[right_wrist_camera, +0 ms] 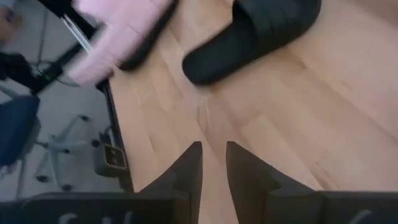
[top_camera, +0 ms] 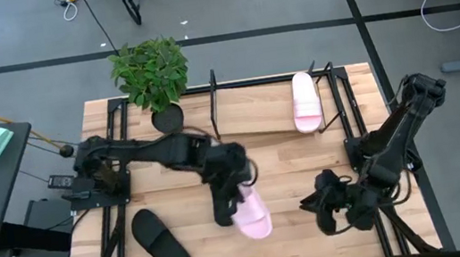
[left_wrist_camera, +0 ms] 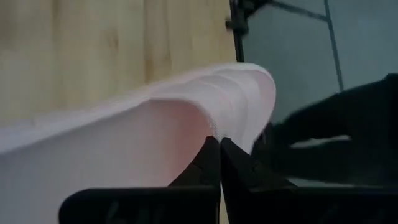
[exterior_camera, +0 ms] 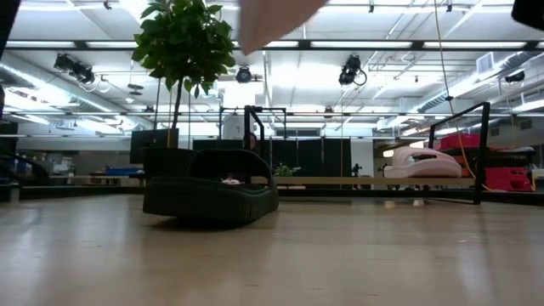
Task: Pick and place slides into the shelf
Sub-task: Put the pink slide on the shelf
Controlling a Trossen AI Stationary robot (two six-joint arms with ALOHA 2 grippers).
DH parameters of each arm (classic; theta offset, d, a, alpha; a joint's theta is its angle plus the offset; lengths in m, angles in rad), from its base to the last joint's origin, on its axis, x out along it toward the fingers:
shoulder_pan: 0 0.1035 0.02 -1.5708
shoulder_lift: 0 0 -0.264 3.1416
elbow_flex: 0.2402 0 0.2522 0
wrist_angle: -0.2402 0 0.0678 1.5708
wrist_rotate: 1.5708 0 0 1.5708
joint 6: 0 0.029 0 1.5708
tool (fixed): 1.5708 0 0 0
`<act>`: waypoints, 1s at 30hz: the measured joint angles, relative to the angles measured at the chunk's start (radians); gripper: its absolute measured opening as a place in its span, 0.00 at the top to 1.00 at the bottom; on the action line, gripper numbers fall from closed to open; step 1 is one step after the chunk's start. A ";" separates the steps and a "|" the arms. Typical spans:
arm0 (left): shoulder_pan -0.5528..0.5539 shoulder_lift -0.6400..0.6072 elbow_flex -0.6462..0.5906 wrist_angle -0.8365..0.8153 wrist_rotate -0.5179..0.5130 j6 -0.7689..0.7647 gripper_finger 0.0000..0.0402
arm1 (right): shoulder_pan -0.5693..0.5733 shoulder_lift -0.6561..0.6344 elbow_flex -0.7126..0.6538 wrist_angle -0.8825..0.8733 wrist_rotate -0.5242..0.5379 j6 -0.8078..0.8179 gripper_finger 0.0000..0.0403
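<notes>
My left gripper [top_camera: 236, 182] is over the table's middle, shut on a light pink slide [top_camera: 253, 218] that shows as a pink blur high in the low view [exterior_camera: 272, 21]. One black slide [top_camera: 223, 206] lies sole-down on the table right beside it [exterior_camera: 208, 194]. The other black slide [top_camera: 160, 240] lies near the left near corner. The second pink slide [top_camera: 305, 102] sits on the shelf's wooden base [top_camera: 255, 116], at its right end [exterior_camera: 422, 163]. My right gripper [top_camera: 326, 205] hovers open over the table's right near part [right_wrist_camera: 214, 168]. My left gripper [left_wrist_camera: 220, 152] pinches a thin pink edge [left_wrist_camera: 208, 127] of the slide between its two fingers; which part of the slide that is, I cannot tell. The fingers come from above. The slide is lifted clear of the table and reaches toward the near edge.
A potted plant [top_camera: 149, 68] stands at the far left by the shelf's left end frame [top_camera: 214, 104]. Black arm mounting frames run along both table sides [top_camera: 115, 244]. Bare wood lies between the two grippers [top_camera: 287, 183] and on the shelf left of the pink slide.
</notes>
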 joint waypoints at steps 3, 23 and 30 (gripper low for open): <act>0.047 0.054 0.090 -0.006 -0.019 0.058 1.00 | 0.021 -0.047 0.000 -0.031 0.059 0.001 0.82; 0.284 0.187 0.221 0.010 0.002 0.461 1.00 | 0.035 -0.150 0.000 -0.148 0.099 -0.033 0.90; 0.359 0.202 0.221 0.044 0.004 0.616 1.00 | -0.007 -0.150 0.000 -0.147 0.117 0.019 0.90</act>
